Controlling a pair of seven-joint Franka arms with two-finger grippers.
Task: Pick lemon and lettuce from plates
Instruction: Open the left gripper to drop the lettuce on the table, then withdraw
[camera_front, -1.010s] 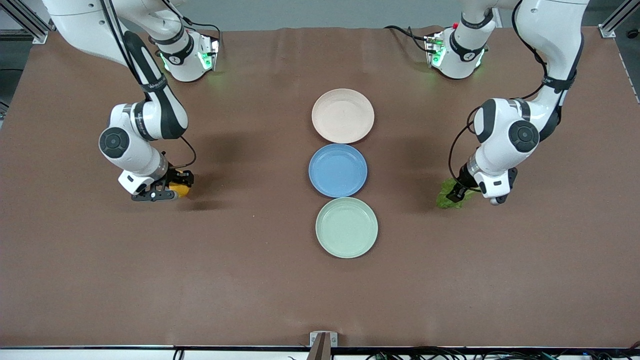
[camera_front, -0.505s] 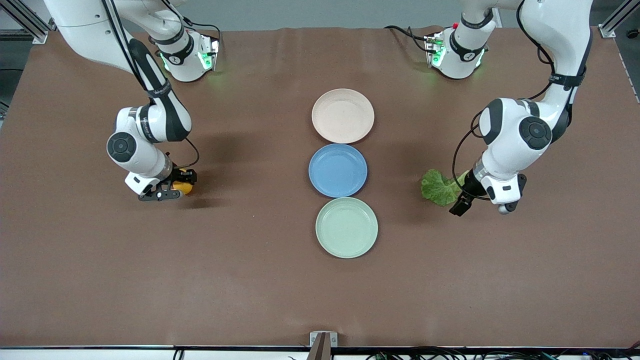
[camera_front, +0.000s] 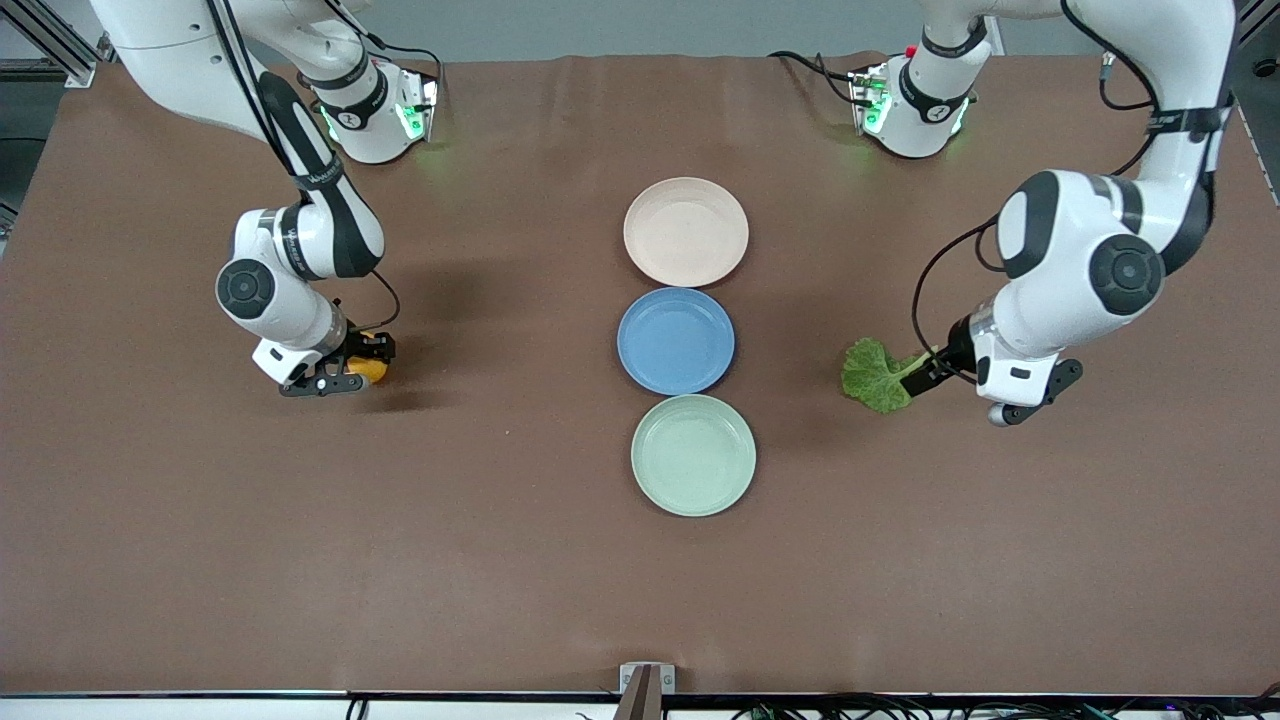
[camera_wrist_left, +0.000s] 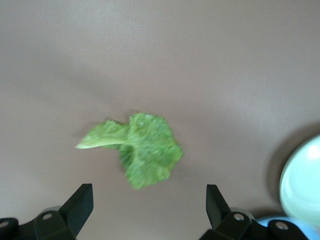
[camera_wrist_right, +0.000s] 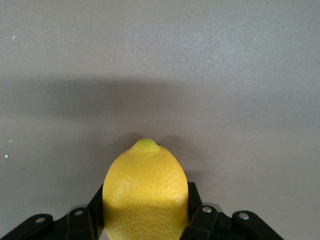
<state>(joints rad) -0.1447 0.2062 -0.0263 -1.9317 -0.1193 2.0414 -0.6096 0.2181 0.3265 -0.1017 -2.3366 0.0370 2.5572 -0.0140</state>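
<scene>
- The brown table (camera_front: 560, 590) carries everything; the blue plate (camera_front: 676, 340) at its middle serves as the landmark here.
- The right arm (camera_front: 300, 240) reaches down from its base toward the right arm's end of the table, well apart from the blue plate.
- The left arm (camera_front: 1090, 270) reaches down toward the left arm's end of the table, also well apart from the blue plate.
- The beige-pink plate (camera_front: 686, 231) lies just beside the blue plate, farther from the front camera, and holds nothing.
- The mint green plate (camera_front: 693, 455) lies just beside the blue plate, nearer to the front camera, and holds nothing.
- The lettuce (camera_front: 873, 374) lies flat on the bare table, off the plates, toward the left arm's end from the blue plate; the left wrist view (camera_wrist_left: 142, 155) shows its paler stem end pointing away from the mint plate's rim (camera_wrist_left: 300, 185).
- The left gripper (camera_front: 925, 375) is over the table at the lettuce's stem end; its fingers (camera_wrist_left: 80, 205) are spread wide with the leaf lying released and untouched between them.
- The right gripper (camera_front: 345, 372) is low over the table toward the right arm's end from the blue plate, clenched around the lemon.
- The lemon (camera_front: 368, 371) sits gripped between the right gripper's fingers (camera_wrist_right: 200, 217), its pointed tip facing outward (camera_wrist_right: 145, 192), off both plates.
</scene>
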